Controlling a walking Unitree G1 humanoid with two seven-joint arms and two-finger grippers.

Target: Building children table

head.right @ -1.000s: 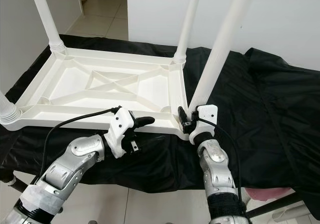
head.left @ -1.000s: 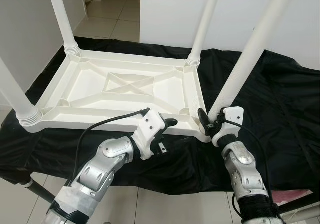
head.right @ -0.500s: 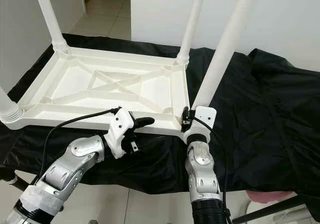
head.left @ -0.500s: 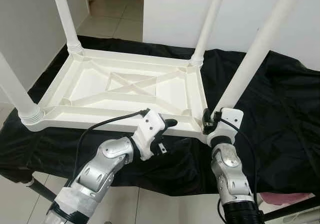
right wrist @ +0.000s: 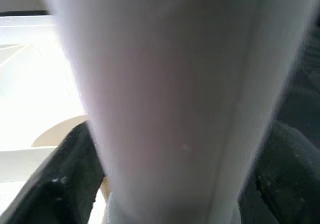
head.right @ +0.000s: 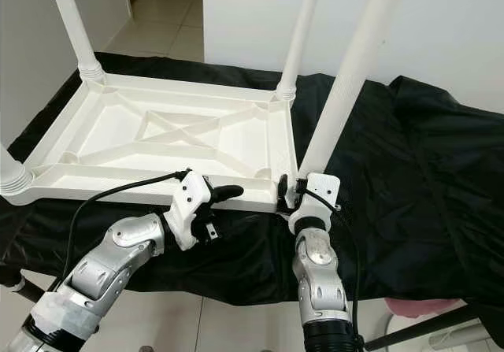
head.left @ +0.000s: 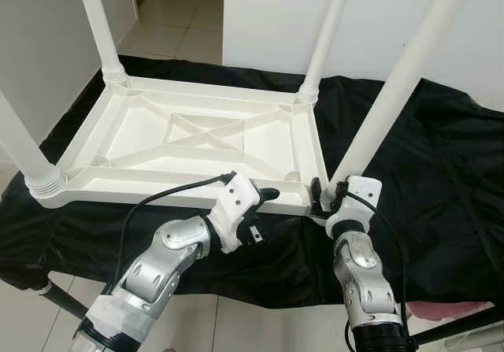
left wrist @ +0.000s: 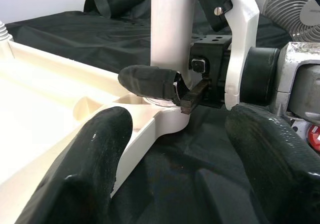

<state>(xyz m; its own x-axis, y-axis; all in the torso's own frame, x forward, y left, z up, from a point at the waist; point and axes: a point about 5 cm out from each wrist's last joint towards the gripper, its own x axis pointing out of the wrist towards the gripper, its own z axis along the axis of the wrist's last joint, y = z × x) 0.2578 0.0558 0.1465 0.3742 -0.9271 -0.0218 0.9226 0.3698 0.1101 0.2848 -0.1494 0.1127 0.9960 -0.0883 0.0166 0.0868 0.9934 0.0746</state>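
Left eye view: upturned white table top [head.left: 197,143] lying on black cloth [head.left: 441,171], four legs up. Right gripper [head.left: 324,198] clasped round the foot of the near right leg [head.left: 394,92] at its corner socket. Left gripper [head.left: 260,198] just beside the near rim.

Left wrist view: left fingers [left wrist: 95,169] spread wide, holding nothing, rim corner between them.

Right wrist view: leg [right wrist: 175,103] close up, blurred, dark fingers [right wrist: 70,179] either side

I am seeing the right gripper [head.left: 324,198] closing round the near-right leg [head.left: 391,92], blocking that corner. Four upright legs are fencing the tabletop [head.left: 197,143]; black cloth [head.left: 449,179] to the right is lying open.
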